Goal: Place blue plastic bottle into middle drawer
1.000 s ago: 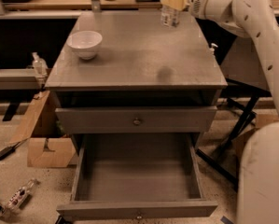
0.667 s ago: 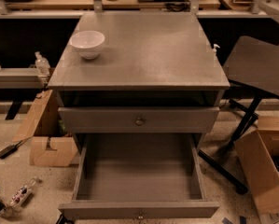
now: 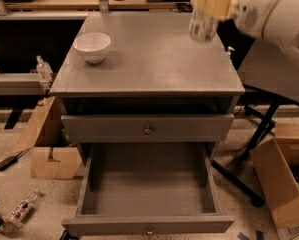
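Your gripper (image 3: 212, 5) is at the top right of the view, above the back right part of the cabinet top (image 3: 149, 64), and its fingers are closed across the upper part of the blue plastic bottle (image 3: 203, 28). The bottle hangs below them, clear of the surface. Its long axis runs close to vertical, with the base pointing down at the cabinet top. What matters for the next move is where the middle drawer (image 3: 149, 191) lies from that grip. It is pulled out and open at the bottom of the view, well below the bottle and out in front of the cabinet's face, somewhat to the left of where you hold now. The closed upper drawer (image 3: 148, 129) and the front edge of the top sit between the 2. I judge you must carry the bottle forward past that edge before you lower it. There is only 1 arm, so no choice of side arises. The white bowl (image 3: 93, 46) stands well apart at the back left, off your likely path.
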Motion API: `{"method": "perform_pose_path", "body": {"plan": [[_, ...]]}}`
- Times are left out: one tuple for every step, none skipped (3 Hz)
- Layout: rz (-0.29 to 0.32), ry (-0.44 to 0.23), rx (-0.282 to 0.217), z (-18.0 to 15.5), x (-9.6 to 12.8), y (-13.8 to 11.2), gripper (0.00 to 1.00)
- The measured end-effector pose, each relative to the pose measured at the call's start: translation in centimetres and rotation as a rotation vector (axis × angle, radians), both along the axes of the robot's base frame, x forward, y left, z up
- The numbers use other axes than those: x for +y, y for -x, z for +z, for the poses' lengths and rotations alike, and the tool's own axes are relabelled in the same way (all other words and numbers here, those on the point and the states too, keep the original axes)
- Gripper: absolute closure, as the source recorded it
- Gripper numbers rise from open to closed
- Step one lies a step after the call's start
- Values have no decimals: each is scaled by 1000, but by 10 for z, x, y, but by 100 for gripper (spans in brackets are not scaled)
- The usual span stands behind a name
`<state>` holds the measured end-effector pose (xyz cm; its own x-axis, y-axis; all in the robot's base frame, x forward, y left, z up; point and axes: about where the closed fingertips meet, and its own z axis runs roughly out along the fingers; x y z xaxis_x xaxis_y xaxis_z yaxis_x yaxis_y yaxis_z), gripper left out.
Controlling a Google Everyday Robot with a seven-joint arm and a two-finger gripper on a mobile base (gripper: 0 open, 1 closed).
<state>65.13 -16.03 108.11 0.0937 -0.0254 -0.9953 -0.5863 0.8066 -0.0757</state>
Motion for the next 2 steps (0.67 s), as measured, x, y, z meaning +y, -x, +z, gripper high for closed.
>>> {"method": "perform_pose_path", "body": {"plan": [[78, 55, 174, -91, -2, 58, 100], [106, 63, 313, -169, -6, 98, 100]]}}
